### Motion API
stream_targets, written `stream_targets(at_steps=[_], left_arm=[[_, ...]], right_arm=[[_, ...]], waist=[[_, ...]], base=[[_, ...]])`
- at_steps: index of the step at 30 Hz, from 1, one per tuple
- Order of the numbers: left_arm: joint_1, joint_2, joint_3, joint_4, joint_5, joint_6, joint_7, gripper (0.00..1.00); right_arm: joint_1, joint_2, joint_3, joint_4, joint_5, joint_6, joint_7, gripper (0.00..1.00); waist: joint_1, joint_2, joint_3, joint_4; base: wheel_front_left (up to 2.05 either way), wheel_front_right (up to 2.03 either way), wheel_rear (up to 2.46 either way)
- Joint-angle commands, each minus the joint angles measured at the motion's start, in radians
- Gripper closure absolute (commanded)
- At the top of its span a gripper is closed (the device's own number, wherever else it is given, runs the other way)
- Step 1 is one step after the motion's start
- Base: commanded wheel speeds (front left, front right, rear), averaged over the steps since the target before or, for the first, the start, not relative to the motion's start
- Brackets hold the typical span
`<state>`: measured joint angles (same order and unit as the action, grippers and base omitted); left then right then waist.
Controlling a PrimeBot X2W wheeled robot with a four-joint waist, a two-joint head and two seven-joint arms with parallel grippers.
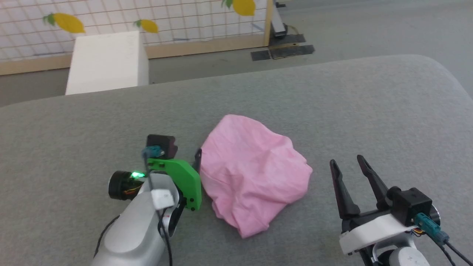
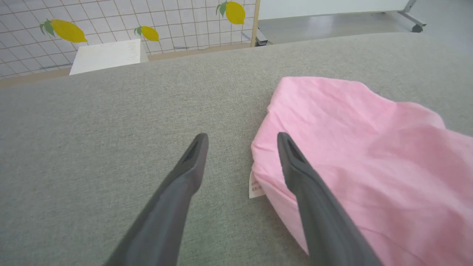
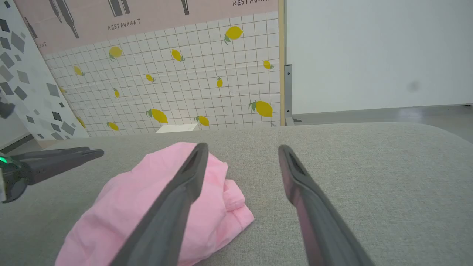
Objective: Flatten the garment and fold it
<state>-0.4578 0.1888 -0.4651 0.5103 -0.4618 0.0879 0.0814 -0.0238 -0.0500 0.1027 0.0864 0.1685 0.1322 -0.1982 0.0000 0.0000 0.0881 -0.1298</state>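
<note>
The pink garment (image 1: 251, 170) lies bunched in a wrinkled heap in the middle of the grey padded surface (image 1: 351, 96). My left gripper (image 1: 194, 160) is raised above the surface at the heap's left edge and is open. In the left wrist view the left gripper (image 2: 242, 137) has one finger over the garment (image 2: 369, 155) and the other over bare surface, with a small white label (image 2: 255, 186) between them. My right gripper (image 1: 346, 160) is open and empty, just right of the heap and apart from it. The right wrist view shows the right gripper (image 3: 242, 147) beside the garment (image 3: 147, 207).
A white box (image 1: 107, 61) stands on the floor beyond the surface's far edge. Behind it is a tiled panel with lemon prints (image 1: 184, 18) and a wooden post (image 1: 269, 22). Dark mats (image 1: 282, 51) lie on the floor. Bare grey surface surrounds the heap.
</note>
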Motion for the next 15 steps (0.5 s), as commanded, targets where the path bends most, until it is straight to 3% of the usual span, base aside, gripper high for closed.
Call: stream_targets(at_steps=[1, 8, 11, 12, 13, 14, 15], left_arm=[[-0.032, -0.003, -0.017, 0.041, 0.007, -0.013, 0.046, 0.0], [-0.129, -0.008, -0.071, 0.222, 0.022, 0.008, 0.299, 0.0], [-0.14, -0.011, -0.09, 0.264, 0.014, -0.01, 0.39, 0.02], [-0.136, -0.019, -0.08, 0.268, -0.011, -0.024, 0.412, 0.57], [-0.132, -0.023, -0.073, 0.266, -0.027, -0.033, 0.419, 0.89], [-0.13, -0.02, -0.067, 0.258, -0.033, -0.036, 0.408, 1.0], [-0.128, -0.016, -0.059, 0.247, -0.035, -0.032, 0.382, 1.0]], right_arm=[[-0.019, 0.0, 0.002, 0.002, 0.004, -0.002, -0.002, 0.0], [-0.033, 0.0, 0.004, 0.012, 0.014, -0.002, -0.011, 0.0], [-0.035, 0.0, 0.002, 0.018, 0.017, -0.002, -0.014, 0.0], [-0.036, 0.0, 0.002, 0.019, 0.018, -0.002, -0.015, 0.0], [-0.036, 0.0, 0.002, 0.02, 0.018, -0.002, -0.016, 0.0], [-0.036, 0.0, -0.001, 0.02, 0.018, -0.002, -0.017, 0.0], [-0.035, 0.0, -0.005, 0.019, 0.018, -0.002, -0.017, 0.0]], waist=[[0.0, 0.0, 0.011, -0.048], [0.0, 0.0, 0.029, -0.106], [0.0, 0.0, 0.03, -0.115], [0.0, 0.0, 0.03, -0.117], [0.0, 0.0, 0.03, -0.117], [0.0, 0.0, 0.03, -0.115], [0.0, 0.0, 0.031, -0.111]], base=[[0.0, 0.0, 0.0], [0.0, 0.0, 0.0], [0.0, 0.0, 0.0], [0.0, 0.0, 0.0], [0.0, 0.0, 0.0], [0.0, 0.0, 0.0], [0.0, 0.0, 0.0]])
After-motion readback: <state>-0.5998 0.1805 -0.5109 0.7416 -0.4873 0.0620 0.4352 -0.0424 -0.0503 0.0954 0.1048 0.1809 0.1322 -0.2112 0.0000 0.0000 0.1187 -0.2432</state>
